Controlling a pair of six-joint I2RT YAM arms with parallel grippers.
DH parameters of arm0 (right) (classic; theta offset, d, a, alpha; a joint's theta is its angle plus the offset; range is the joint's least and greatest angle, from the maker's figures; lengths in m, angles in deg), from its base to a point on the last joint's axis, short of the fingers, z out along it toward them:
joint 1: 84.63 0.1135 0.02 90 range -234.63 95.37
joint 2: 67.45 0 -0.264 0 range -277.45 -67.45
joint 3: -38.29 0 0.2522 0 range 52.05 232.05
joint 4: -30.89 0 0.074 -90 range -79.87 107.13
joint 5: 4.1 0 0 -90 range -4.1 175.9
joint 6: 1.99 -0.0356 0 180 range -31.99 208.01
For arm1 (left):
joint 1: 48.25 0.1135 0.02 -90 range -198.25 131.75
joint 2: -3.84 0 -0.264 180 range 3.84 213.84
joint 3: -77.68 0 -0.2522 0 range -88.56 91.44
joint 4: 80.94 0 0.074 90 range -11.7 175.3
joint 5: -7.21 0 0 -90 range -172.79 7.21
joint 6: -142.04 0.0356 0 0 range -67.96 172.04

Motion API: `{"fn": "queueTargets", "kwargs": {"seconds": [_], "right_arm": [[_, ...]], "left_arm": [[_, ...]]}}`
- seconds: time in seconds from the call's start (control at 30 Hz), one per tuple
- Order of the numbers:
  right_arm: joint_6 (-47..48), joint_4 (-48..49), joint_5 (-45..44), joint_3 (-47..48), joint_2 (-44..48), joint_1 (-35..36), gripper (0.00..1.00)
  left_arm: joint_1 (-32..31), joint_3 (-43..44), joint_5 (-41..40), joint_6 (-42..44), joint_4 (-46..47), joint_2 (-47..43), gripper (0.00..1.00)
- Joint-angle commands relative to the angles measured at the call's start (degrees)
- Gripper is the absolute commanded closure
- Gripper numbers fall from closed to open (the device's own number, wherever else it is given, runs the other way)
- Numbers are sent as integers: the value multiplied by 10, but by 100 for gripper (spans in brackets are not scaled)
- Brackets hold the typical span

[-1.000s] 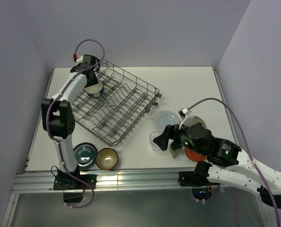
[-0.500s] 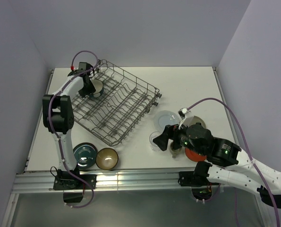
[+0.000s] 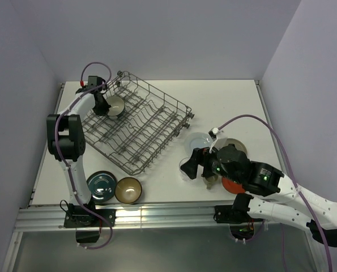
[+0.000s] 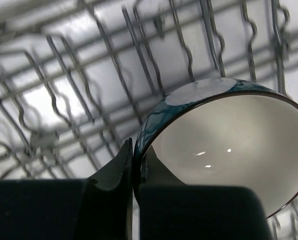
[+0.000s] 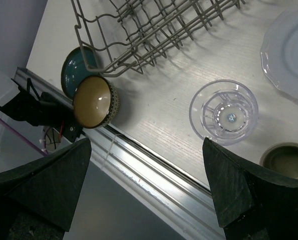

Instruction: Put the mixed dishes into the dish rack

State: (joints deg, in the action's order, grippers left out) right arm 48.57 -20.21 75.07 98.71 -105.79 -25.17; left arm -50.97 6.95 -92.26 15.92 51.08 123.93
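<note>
The grey wire dish rack point(image 3: 137, 127) lies at the table's back left. In its far left corner leans a cream bowl point(image 3: 115, 105) with a teal outside point(image 4: 224, 135). My left gripper point(image 4: 133, 162) is shut on that bowl's rim, one finger inside and one outside. My right gripper point(image 5: 146, 150) hangs open above the front of the table, with the clear glass point(image 5: 224, 112) just ahead of its right finger and nothing between the fingers. A brown bowl point(image 3: 128, 190) and a dark teal dish point(image 3: 102, 186) sit by the front left edge.
A pale blue plate point(image 3: 199, 140) lies right of the rack. A grey mug point(image 5: 288, 160) and a red-orange saucer point(image 3: 231, 185) sit under my right arm. The table's metal front rail point(image 3: 157, 212) runs just below the right gripper.
The left gripper has closed onto the cream bowl's rim and come down at the rack's far left corner. The right arm has edged slightly left over the glass, still open.
</note>
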Motion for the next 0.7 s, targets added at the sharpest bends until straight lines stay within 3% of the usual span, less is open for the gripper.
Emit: {"fn": "queueTargets", "kwargs": {"seconds": [0.0,0.17,0.33,0.5,0.67], "right_arm": [[16,18,2,55,-24,-4,0],[51,18,25,149,-98,-3,0],[74,66,85,215,-156,-6,0],[70,133,160,227,-208,-11,0],[49,198,188,215,-214,-11,0]], "left_arm": [[-2,-13,79,-3,6,-104,100],[-8,-98,248,-13,56,-255,100],[-29,-287,458,-65,165,-426,100],[-73,-400,536,-132,237,-551,100],[-105,-424,551,-159,224,-647,100]]}}
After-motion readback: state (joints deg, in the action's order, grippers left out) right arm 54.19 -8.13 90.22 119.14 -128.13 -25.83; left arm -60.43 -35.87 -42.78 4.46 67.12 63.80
